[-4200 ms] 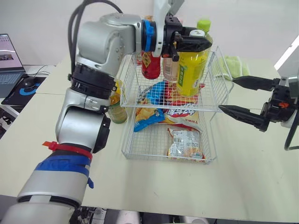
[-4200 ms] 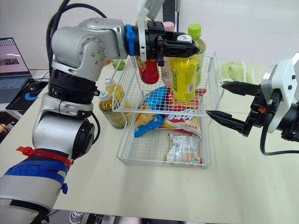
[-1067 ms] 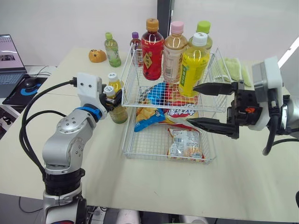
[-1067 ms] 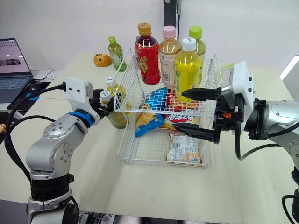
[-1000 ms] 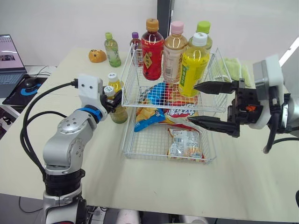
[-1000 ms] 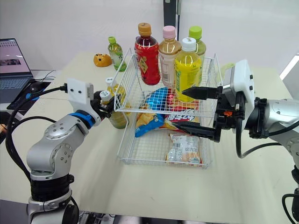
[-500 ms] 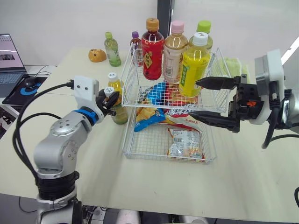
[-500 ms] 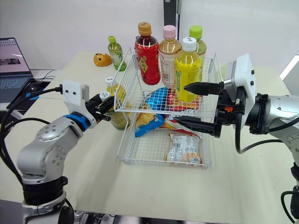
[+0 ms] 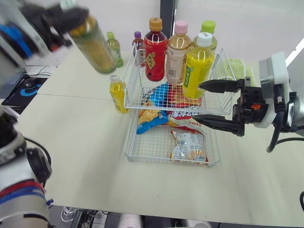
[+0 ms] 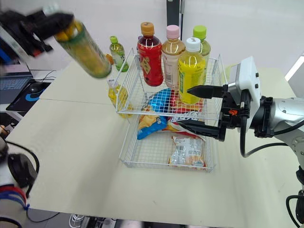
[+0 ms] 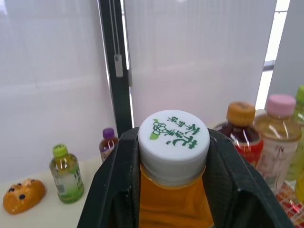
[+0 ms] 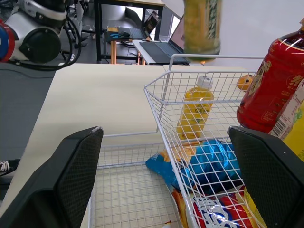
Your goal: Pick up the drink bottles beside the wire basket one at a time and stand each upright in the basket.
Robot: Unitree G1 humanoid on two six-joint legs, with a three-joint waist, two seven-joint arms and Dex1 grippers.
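Left wrist view has the left claw (image 11: 174,156) clamped about the neck of the tea bottle (image 9: 93,46); head view: bottle tilted aloft, upper left; right claw (image 9: 196,100) spread wide, empty, right of the wire basket (image 9: 135,71).

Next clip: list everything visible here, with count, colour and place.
wire basket: one, white, two tiers, mid-table
upright bottles in upper tier: four; red bottle, pink-capped bottle, green-capped bottle, yellow bottle
tea bottle: one, amber, tilted in the air, robot's left
small yellow bottle: one, on table beside basket's left
small back bottles: two; green-capped, purple-capped
snack packets: about four, mixed colours, below the bottles
orange toy: one, far table
green cloth: one, far right
laptop: one, far left
table: cream
left gripper: black, shut on tea bottle's neck
right gripper: black, open, at basket's right
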